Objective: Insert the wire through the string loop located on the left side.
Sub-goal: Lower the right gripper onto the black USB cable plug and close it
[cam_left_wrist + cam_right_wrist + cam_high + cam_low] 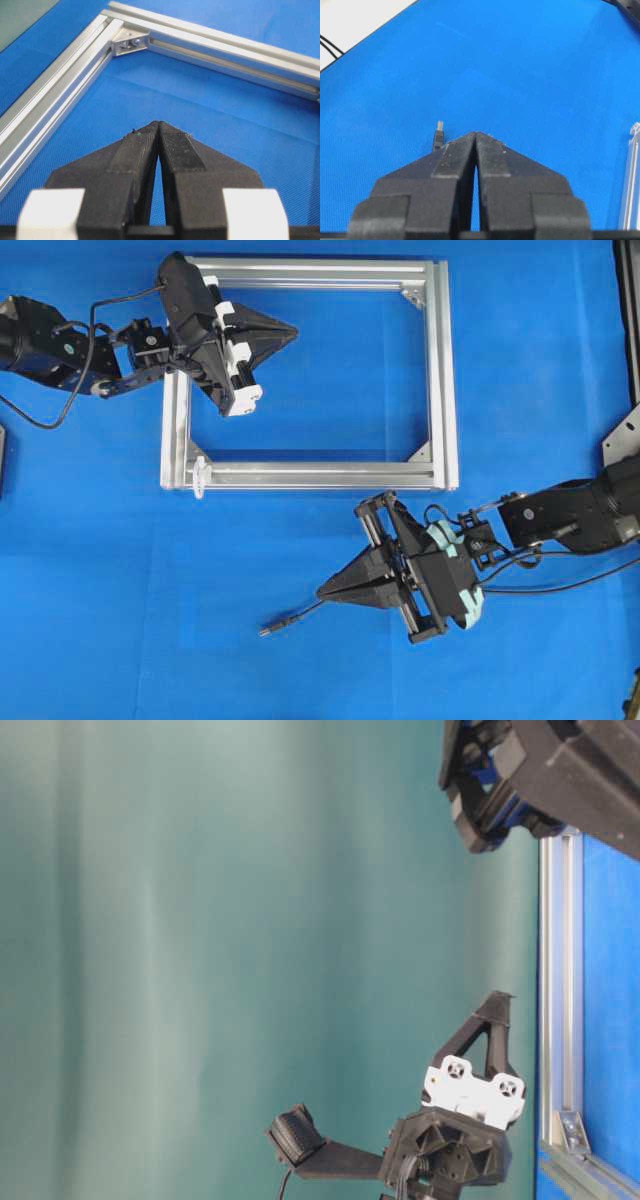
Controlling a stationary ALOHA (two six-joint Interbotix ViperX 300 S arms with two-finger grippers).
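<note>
Plainly no readable writing, wire (300,617) on blue cloth (120,590), aluminium frame (445,380)

Overhead view looks straight down; wrist views (low, close) share its frame (440,380).

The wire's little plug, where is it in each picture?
Overhead view: the wire's plug lies on the blue mat, bottom middle, left of the right gripper.
Table-level view: not in it.
Left wrist view: not in it.
Right wrist view: the plug pokes out just left of the shut fingertips.
Shared landmark: the right gripper, beside the plug in both.
</note>
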